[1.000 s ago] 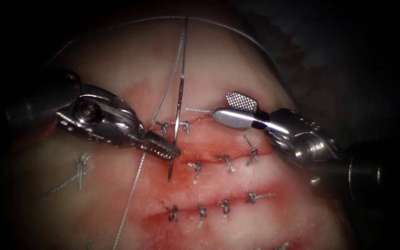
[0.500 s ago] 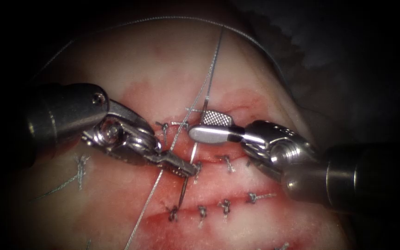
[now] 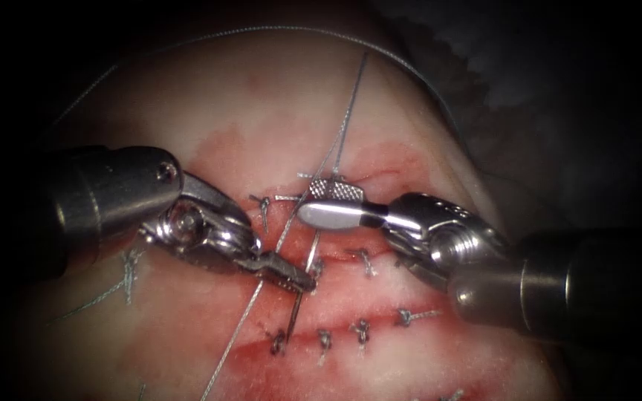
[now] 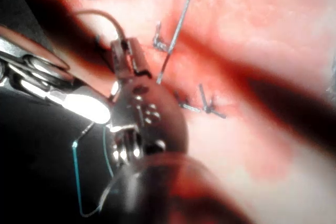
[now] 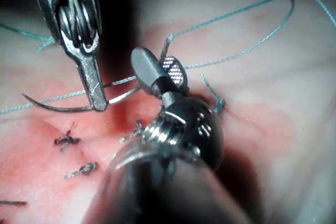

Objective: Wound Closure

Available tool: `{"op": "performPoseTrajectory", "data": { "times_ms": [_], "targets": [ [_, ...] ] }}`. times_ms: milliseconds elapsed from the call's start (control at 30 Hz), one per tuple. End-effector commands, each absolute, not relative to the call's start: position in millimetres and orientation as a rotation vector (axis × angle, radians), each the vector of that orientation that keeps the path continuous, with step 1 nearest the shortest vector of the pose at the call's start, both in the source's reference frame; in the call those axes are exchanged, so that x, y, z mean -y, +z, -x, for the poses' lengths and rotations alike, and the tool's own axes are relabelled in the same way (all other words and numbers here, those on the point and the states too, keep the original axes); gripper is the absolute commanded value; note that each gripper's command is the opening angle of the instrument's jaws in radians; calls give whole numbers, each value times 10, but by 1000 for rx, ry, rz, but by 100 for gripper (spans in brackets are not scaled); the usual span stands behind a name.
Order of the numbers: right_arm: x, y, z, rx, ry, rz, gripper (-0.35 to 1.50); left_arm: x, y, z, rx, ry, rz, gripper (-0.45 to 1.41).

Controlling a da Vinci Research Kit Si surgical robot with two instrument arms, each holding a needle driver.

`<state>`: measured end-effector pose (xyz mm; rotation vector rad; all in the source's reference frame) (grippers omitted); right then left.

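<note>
Two tools over the tissue (image 3: 209,111), left tool (image 3: 307,282) clenched mid-needle (image 3: 302,286), right tool (image 3: 321,199) fingers released beside it.

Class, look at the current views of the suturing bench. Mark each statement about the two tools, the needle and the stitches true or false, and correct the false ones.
1. The left tool holds the needle. True.
2. The right tool has its jaws clamped on the needle. False: its jaws stand open, one toothed face showing, and hold nothing.
3. The needle is buried in the tissue. False: in the right wrist view the needle lies free above the surface, both ends visible, gripped near mid-curve.
4. Finished stitches already sit along the cuts. True.
5. Thread runs up from the tools across the tissue. True.
6. The left tool's jaws are wide open. False: they are shut on the needle.
</note>
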<state>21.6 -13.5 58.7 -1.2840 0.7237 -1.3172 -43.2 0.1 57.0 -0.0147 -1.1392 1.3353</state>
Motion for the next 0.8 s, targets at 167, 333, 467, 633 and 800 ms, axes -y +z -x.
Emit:
{"op": "performPoseTrajectory", "data": {
  "times_ms": [167,333,467,633,800],
  "targets": [
    [132,591,-229,-716,-1313,1288,-35,-12,571,437,1128,1285,-13,-45],
    [125,592,-228,-603,-1265,1248,-35,-17,567,439,1067,639,-213,19],
    [106,598,-201,-752,-1327,1368,-35,-52,536,427,1127,187,-316,49],
    [81,587,-169,-639,-1346,1359,-35,-97,505,411,1105,-184,-505,22],
    [61,564,-133,-577,-1440,1477,-35,-149,485,378,989,-640,-610,-40]
  ]
}}
